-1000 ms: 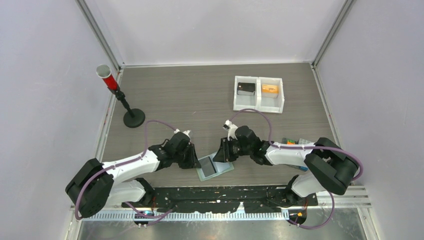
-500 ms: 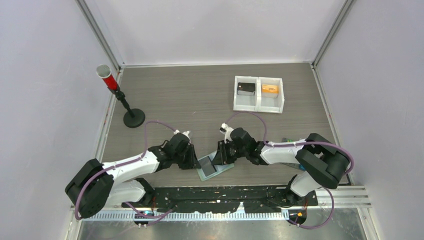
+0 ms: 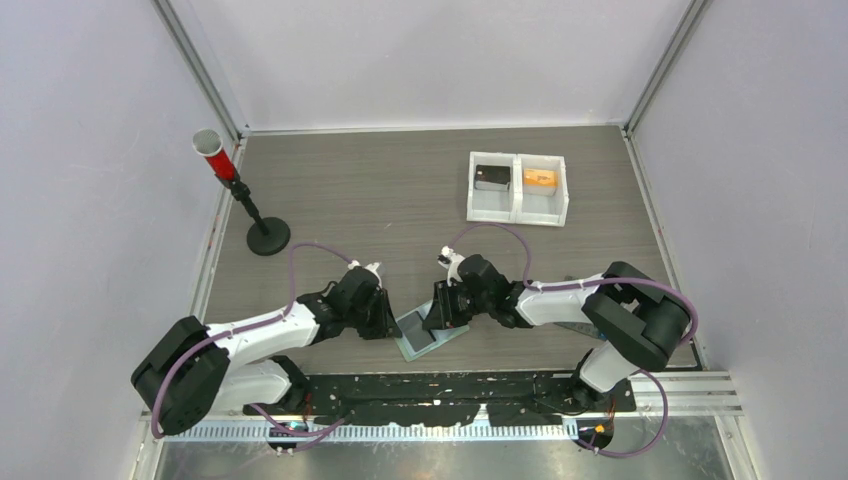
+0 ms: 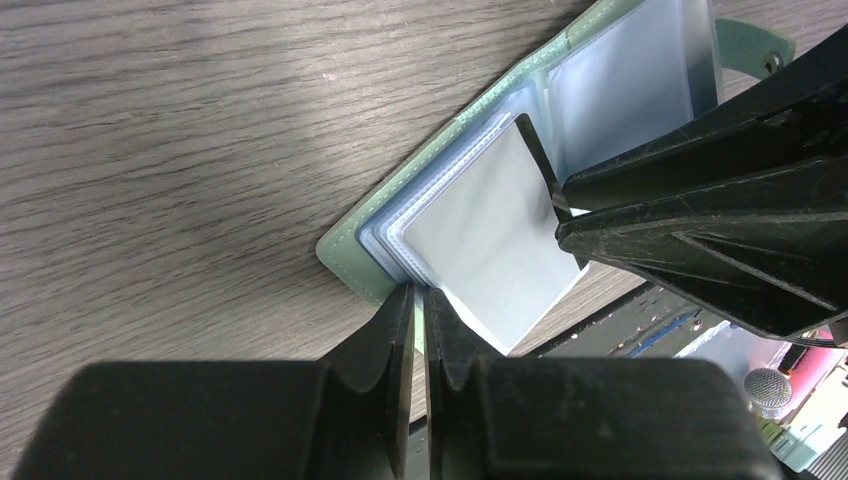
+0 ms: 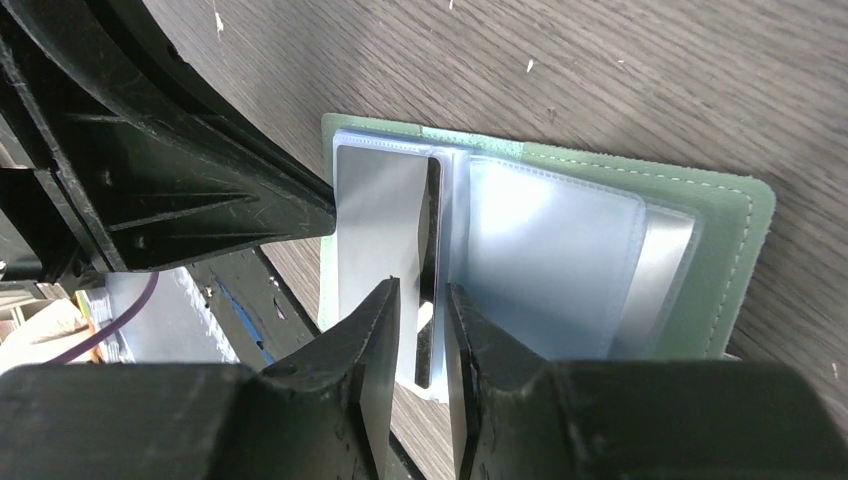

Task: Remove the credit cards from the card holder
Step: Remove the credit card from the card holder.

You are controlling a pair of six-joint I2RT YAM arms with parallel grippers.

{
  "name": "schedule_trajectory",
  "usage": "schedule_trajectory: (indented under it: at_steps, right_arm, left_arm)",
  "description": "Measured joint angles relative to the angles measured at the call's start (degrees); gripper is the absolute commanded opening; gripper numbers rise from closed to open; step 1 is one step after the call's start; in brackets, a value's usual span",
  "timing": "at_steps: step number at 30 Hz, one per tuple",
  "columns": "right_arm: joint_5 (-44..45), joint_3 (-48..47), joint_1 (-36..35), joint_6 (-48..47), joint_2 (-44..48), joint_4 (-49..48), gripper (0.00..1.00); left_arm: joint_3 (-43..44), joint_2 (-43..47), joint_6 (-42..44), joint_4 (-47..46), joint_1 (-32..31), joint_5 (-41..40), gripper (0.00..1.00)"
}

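The sage-green card holder (image 3: 428,338) lies open on the table between my two grippers. Its clear pale blue pockets face up. A pale grey-blue credit card (image 4: 490,240) sits in the sleeve nearest the left gripper. My left gripper (image 4: 420,300) is shut on the green corner edge of the card holder (image 4: 355,245). My right gripper (image 5: 422,295) stands narrowly open at the fold, its jaws on either side of a raised sleeve leaf (image 5: 432,230) with a dark edge. From above, the left gripper (image 3: 392,322) and the right gripper (image 3: 440,315) meet over the holder.
A white two-compartment tray (image 3: 518,187) stands at the back right, with a black flat piece (image 3: 492,177) in one side and an orange piece (image 3: 540,178) in the other. A red-and-white cup on a black stand (image 3: 268,237) is at the back left. The black front rail (image 3: 440,385) is just in front of the holder.
The right arm has slid a little to the left over the holder and its jaws have parted slightly. The left jaws have closed tighter on the holder's edge.
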State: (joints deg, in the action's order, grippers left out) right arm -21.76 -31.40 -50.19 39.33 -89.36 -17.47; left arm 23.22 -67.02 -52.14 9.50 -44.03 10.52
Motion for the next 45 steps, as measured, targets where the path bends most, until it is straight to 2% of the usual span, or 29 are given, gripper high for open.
schedule_trajectory:
  at_steps: [2,4,5,7,27,41,45]
  right_arm:
    - [-0.22,0.0,0.0,0.04,-0.22,-0.28,0.26]
    - [-0.59,0.0,0.07,0.22,-0.7,-0.87,0.2]
    - [-0.68,0.0,0.09,0.35,-0.94,-1.05,0.12]
    - [-0.72,0.13,0.22,0.52,-1.11,-1.38,0.06]
    - [-5.97,4.55,3.85,1.73,2.82,-5.86,0.05]
    - [-5.22,5.07,6.23,1.62,8.37,-2.21,0.05]
    - [-4.55,5.07,7.26,1.33,10.95,0.46,0.05]
  left_arm:
    - [0.0,-0.04,0.0,-0.02,0.0,0.0,0.09]
    - [0.0,-0.09,0.0,-0.07,0.0,0.02,0.09]
    - [0.0,-0.09,0.0,-0.07,0.0,0.02,0.09]
    - [0.0,-0.11,0.0,-0.07,0.0,0.02,0.09]
    - [0.37,-0.7,0.26,0.26,-0.11,-0.26,0.09]
    - [2.64,-1.49,2.08,3.72,-0.28,-1.73,0.09]
    - [3.48,-1.49,2.95,5.51,-0.28,-2.45,0.14]
